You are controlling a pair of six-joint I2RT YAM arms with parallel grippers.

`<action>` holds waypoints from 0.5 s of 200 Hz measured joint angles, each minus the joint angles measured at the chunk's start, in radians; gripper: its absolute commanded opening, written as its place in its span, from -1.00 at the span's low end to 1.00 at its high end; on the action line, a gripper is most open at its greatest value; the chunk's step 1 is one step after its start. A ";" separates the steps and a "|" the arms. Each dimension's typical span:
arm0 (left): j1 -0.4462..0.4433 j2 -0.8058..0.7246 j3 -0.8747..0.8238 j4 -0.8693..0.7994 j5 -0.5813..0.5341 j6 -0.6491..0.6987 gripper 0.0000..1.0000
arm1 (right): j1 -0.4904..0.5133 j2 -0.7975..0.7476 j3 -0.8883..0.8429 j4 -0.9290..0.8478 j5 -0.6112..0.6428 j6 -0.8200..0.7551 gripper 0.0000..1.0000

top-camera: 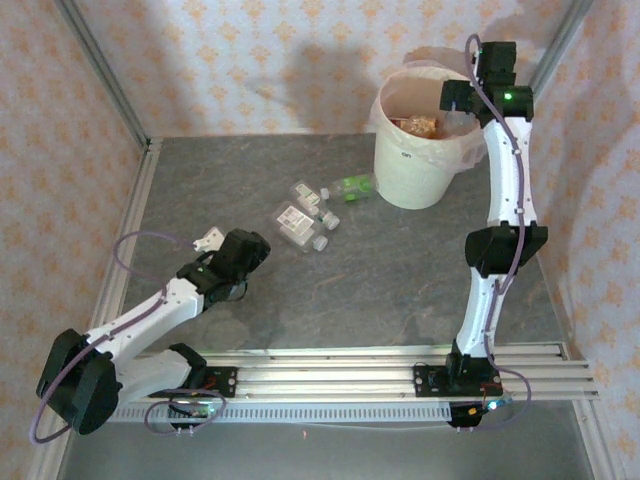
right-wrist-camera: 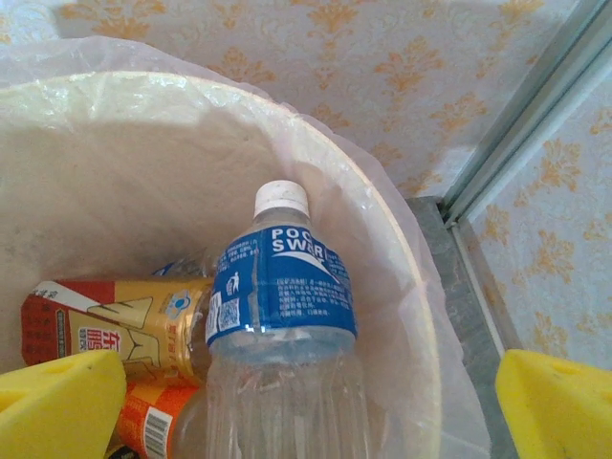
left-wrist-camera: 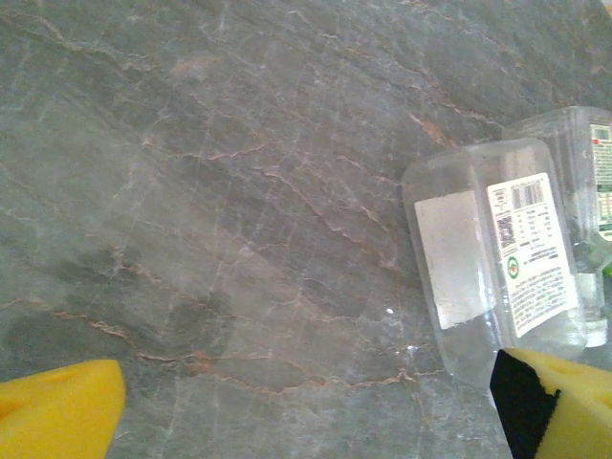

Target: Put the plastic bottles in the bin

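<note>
Bottles [top-camera: 296, 220] are partly cleared. Several sit inside the bin [top-camera: 400, 185] at the far right of the counter [top-camera: 300, 320], and others lie loose just left of it. In the bin, a clear blue-label bottle [right-wrist-camera: 282, 287] stands cap up beside a yellow-and-red one [right-wrist-camera: 124, 325] and an orange-label one [right-wrist-camera: 153, 421]. The right claw [right-wrist-camera: 306, 406] hovers above them, spread wide and touching nothing. Not yet binned are a cluster of clear bottles and a green one [top-camera: 352, 187]. The left claw [left-wrist-camera: 306, 416], also spread and empty, hangs low beside a clear bottle [left-wrist-camera: 492, 263].
</note>
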 measured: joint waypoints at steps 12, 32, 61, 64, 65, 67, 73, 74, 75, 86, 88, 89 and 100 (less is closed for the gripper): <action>0.000 0.019 0.021 0.008 0.011 0.006 1.00 | 0.000 -0.038 -0.032 0.001 -0.010 0.019 0.99; 0.000 0.064 0.059 0.026 0.024 0.019 1.00 | 0.001 -0.141 -0.132 0.025 -0.044 0.061 0.99; 0.000 0.150 0.128 0.037 0.045 0.038 1.00 | 0.014 -0.373 -0.412 0.157 -0.139 0.125 0.99; 0.000 0.162 0.137 0.038 0.047 0.042 1.00 | 0.017 -0.401 -0.446 0.174 -0.151 0.131 0.99; 0.000 0.167 0.142 0.037 0.048 0.043 1.00 | 0.019 -0.412 -0.463 0.184 -0.157 0.134 0.99; 0.000 0.172 0.147 0.037 0.049 0.045 1.00 | 0.021 -0.431 -0.487 0.195 -0.165 0.138 0.99; 0.000 0.198 0.171 0.037 0.054 0.051 1.00 | 0.031 -0.487 -0.564 0.242 -0.189 0.153 0.99; 0.000 0.201 0.173 0.037 0.055 0.052 1.00 | 0.032 -0.493 -0.572 0.247 -0.192 0.154 0.99; 0.000 0.204 0.177 0.037 0.056 0.051 1.00 | 0.032 -0.499 -0.579 0.250 -0.194 0.155 0.99; 0.000 0.259 0.229 0.033 0.065 0.061 1.00 | 0.052 -0.598 -0.715 0.336 -0.245 0.185 0.99; 0.000 0.271 0.242 0.032 0.066 0.062 1.00 | 0.056 -0.614 -0.738 0.349 -0.255 0.189 0.99; 0.000 0.275 0.246 0.032 0.066 0.063 1.00 | 0.057 -0.620 -0.746 0.353 -0.259 0.191 0.99; 0.000 0.336 0.311 0.023 0.066 0.074 1.00 | 0.078 -0.695 -0.857 0.425 -0.308 0.216 0.99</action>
